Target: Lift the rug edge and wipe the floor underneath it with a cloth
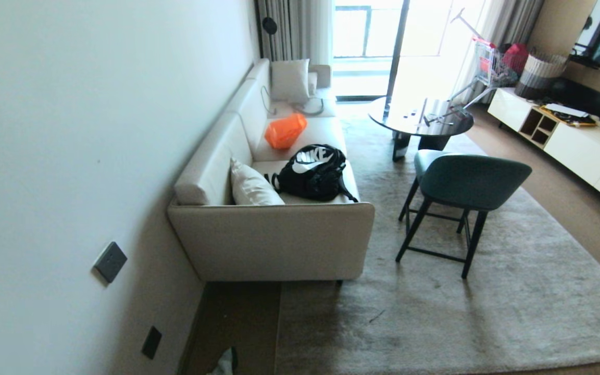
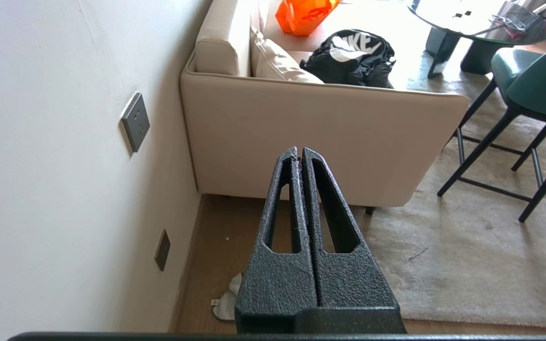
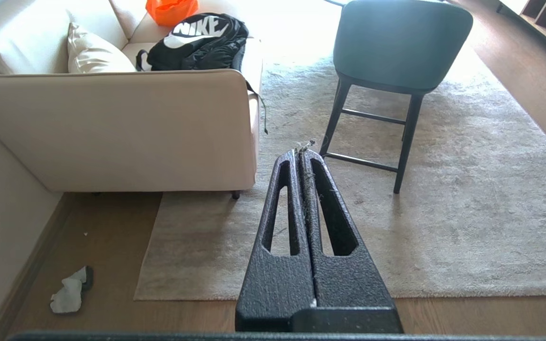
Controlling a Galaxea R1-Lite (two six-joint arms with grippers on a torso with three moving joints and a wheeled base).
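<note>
The grey-beige rug lies flat, and its rug edge [image 3: 147,246] runs from the sofa foot to a square corner [image 3: 136,297]; it also shows as a straight border [image 1: 278,333] and a strip [image 2: 443,321]. Brown wood floor [image 3: 97,232] fills the strip between rug and wall. The cloth [image 3: 69,292] lies crumpled on that floor by the skirting, apart from the rug, and is partly seen as a pale rag [image 2: 225,303] [image 1: 224,362]. My left gripper [image 2: 300,150] and right gripper [image 3: 303,151] hang well above the floor, both shut with nothing held. Neither arm shows in the head view.
A cream sofa [image 1: 279,239] stands against the wall [image 1: 71,156], its near end partly on the rug, carrying a black backpack [image 1: 313,172] and an orange bag [image 1: 285,130]. A teal chair [image 1: 461,182] and a round dark table [image 1: 420,117] stand on the rug. A white cabinet [image 1: 581,146] lines the right side.
</note>
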